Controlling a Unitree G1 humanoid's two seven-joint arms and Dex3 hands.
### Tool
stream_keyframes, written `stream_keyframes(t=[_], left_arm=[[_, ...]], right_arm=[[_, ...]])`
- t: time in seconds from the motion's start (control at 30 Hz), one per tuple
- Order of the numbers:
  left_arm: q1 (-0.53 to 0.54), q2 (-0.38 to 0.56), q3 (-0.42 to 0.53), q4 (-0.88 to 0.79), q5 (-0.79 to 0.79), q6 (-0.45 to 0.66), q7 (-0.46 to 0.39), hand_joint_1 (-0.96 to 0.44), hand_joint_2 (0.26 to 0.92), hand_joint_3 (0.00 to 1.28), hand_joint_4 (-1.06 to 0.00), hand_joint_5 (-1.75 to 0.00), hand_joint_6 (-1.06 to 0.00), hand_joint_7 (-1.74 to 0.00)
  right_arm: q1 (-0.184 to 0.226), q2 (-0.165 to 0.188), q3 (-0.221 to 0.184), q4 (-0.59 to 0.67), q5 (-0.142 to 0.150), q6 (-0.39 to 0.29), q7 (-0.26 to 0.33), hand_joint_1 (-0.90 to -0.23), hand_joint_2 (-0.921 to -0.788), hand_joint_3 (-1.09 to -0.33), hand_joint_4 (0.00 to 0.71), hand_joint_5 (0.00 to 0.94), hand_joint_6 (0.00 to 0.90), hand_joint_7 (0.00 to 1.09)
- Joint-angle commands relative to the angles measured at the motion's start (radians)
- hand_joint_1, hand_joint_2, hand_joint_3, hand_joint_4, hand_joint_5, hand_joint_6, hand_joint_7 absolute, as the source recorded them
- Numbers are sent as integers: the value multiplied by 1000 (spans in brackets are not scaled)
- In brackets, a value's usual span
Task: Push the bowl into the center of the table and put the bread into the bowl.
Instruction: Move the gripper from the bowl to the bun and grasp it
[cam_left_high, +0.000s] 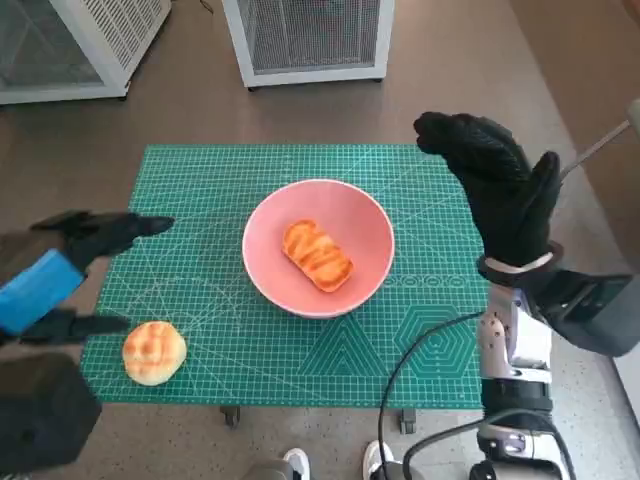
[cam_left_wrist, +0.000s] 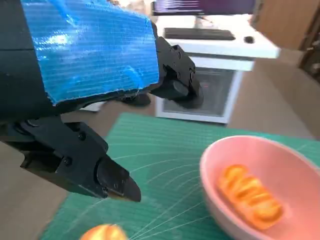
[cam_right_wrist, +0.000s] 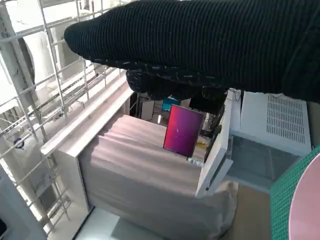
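The pink bowl (cam_left_high: 318, 248) sits at the middle of the frame on the green cutting mat (cam_left_high: 210, 350) covering the tabletop, with a striped piece of bread (cam_left_high: 317, 255) lying inside it. A second, round bun (cam_left_high: 153, 351) rests on the mat at lower left, just beside the left hand (cam_left_high: 85, 265), whose fingers are spread and hold nothing. The right hand (cam_left_high: 495, 185) is raised at the right, fingers apart and empty.

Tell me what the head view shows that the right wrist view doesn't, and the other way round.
Only the head view shows the striped bread lying in the bowl, the round bun on the mat's near left corner, and the left robot hand. Only the right wrist view shows a magenta panel and wire racks. Both show the right robot hand, the pink bowl and the green mat.
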Motion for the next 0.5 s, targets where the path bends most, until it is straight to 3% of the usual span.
stream_keyframes(t=[0.03, 0.5], left_arm=[[48, 19, 18, -37, -14, 12, -12, -278, 664, 23, -141, -5, -281, -41], [114, 29, -64, -2, -24, 63, 13, -242, 672, 13, -142, 0, -287, -17]], right_arm=[[14, 6, 2, 13, 1, 13, -2, -641, -921, -673, 186, 1, 83, 359], [9, 5, 5, 16, 4, 20, 3, -636, -921, -676, 187, 1, 80, 363]])
